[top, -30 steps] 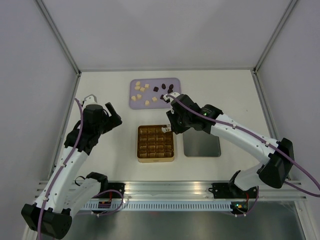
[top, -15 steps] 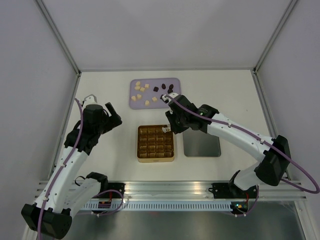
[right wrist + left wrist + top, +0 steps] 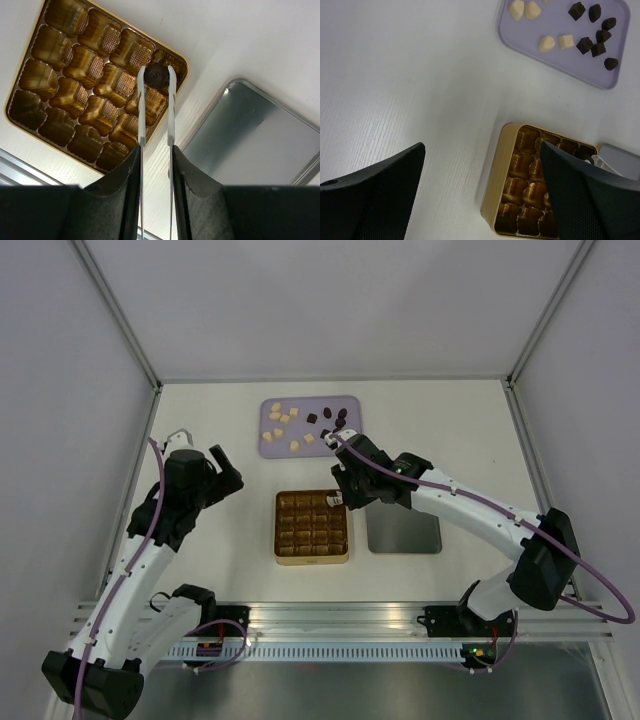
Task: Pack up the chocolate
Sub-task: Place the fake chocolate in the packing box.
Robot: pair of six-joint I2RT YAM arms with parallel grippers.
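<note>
Placement of a first piece looks to be the step in hand; nearest the arm bases sits the gold tin (image 3: 65,90), its cells unfilled wherever they show, a grey metal lid (image 3: 250,135) just beside it on the right; over the tin's far right corner cell the right gripper (image 3: 156,155) is clenched on metal tweezers (image 3: 141,110), whose tips pinch one dark brown chocolate (image 3: 156,76); whether it touches the cell floor I cannot tell; off to the left the left gripper (image 3: 482,145) hangs released, jaws wide, over the table (image 3: 395,75), grasping nothing; farthest off, the lavender tray (image 3: 530,47) carries the remaining chocolate, cream cubes (image 3: 283,420) to its left, dark lumps (image 3: 596,37) to its right; the next move, as I judge it, calls for lowering the tips squarely into that cell, easing the squeeze, then lifting straight up so the piece is not dragged out; only the right wrist view shows the pinched piece and its cell; the top view hides both under the gripper, yet alone shows the whole tray and both arms; the left wrist view catches just part of tray and tin
</note>
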